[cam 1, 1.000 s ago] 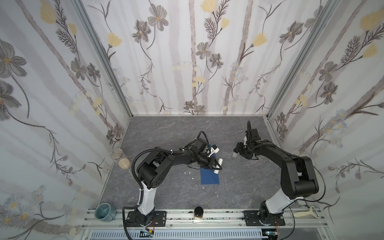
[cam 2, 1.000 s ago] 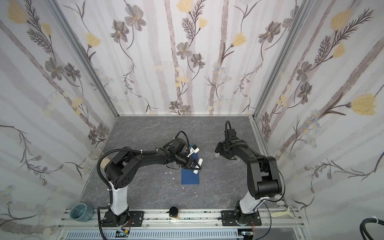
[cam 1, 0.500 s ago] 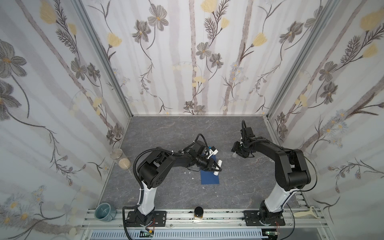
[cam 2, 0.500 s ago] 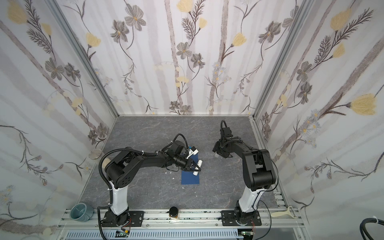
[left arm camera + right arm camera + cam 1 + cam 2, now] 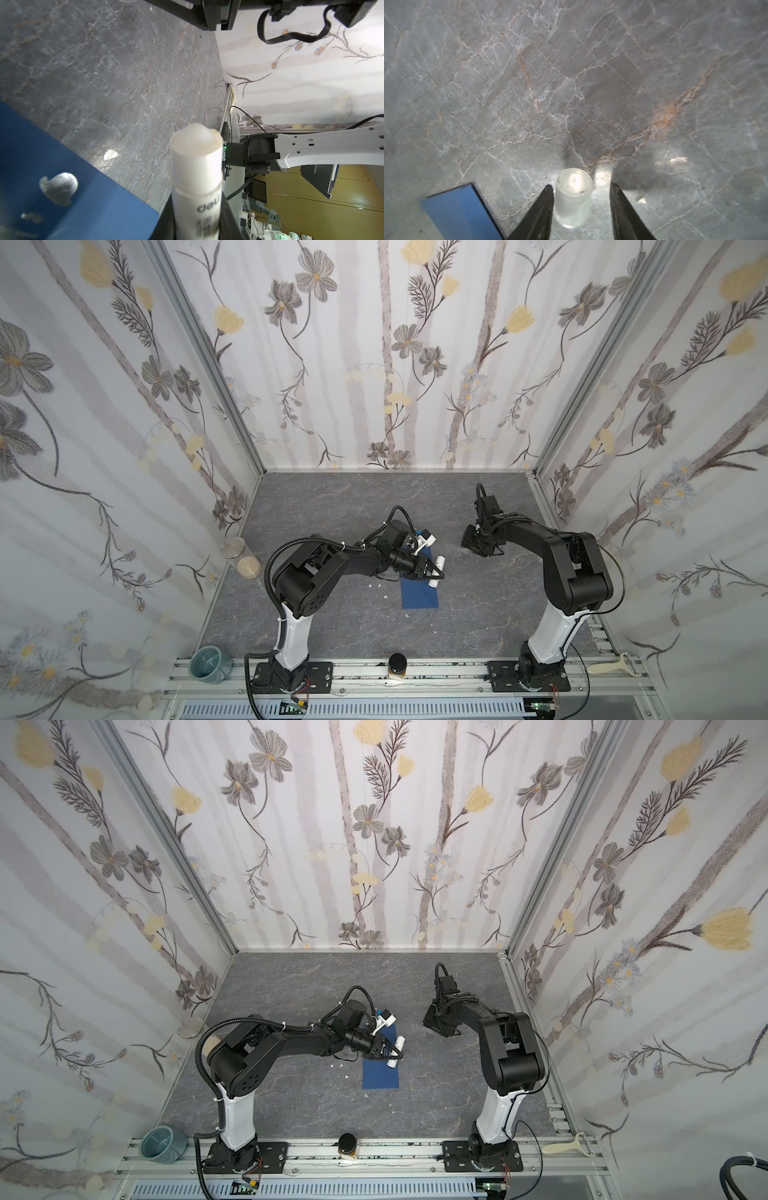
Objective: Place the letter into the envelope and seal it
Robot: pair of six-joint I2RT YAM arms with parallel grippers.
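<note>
Left wrist view showed the left tool (image 5: 197,222) clamped on an uncapped glue stick (image 5: 195,162) above the envelope (image 5: 104,207), which lay flat at the middle of the counter (image 5: 332,510). The right tool (image 5: 580,185) had its jaws apart, straddling a translucent cap (image 5: 572,205) right of the envelope.

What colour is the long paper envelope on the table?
The long paper envelope is dark blue, with a pale mark; best in the left wrist view.
</note>
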